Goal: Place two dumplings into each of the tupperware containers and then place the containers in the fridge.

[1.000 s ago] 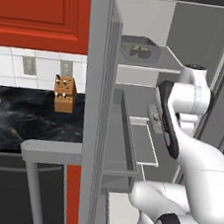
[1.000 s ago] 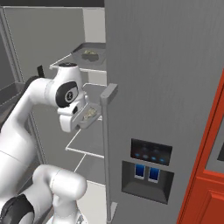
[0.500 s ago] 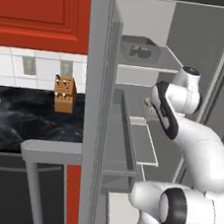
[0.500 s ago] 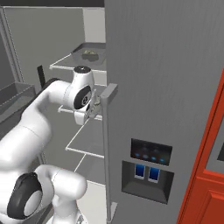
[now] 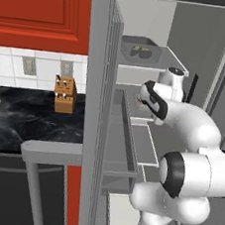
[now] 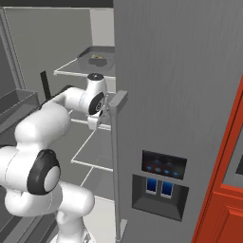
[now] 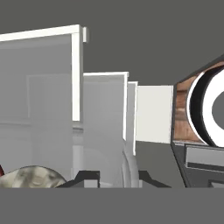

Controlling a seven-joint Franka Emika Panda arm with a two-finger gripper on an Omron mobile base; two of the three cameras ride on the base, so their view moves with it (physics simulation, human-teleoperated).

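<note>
**One tray on the top fridge shelf, arm folded inside**

Nearest the base stand the open fridge (image 5: 206, 56) doors: one door edge-on in the left base view with its bins, one in the right base view carrying a long upright handle (image 6: 115, 161) and a dispenser panel (image 6: 161, 182) with two blue lights. Past them the white arm bends into the light grey interior at the middle shelf level. In the hand view the gripper (image 7: 114, 178) shows two dark tips set apart, with a gap between them; whether anything sits there cannot be told from these pictures.

Above and behind the arm, one shallow grey container (image 5: 138, 46) sits on the top shelf (image 6: 71, 71), with two small pale dumplings (image 5: 140, 50) lying side by side in it; the right base view shows them as a single pale lump.

Outside the fridge, to the left, one brown knife block (image 5: 64, 94) stands on the dark marbled counter (image 5: 28, 124) under red cabinets (image 5: 44, 11).
</note>
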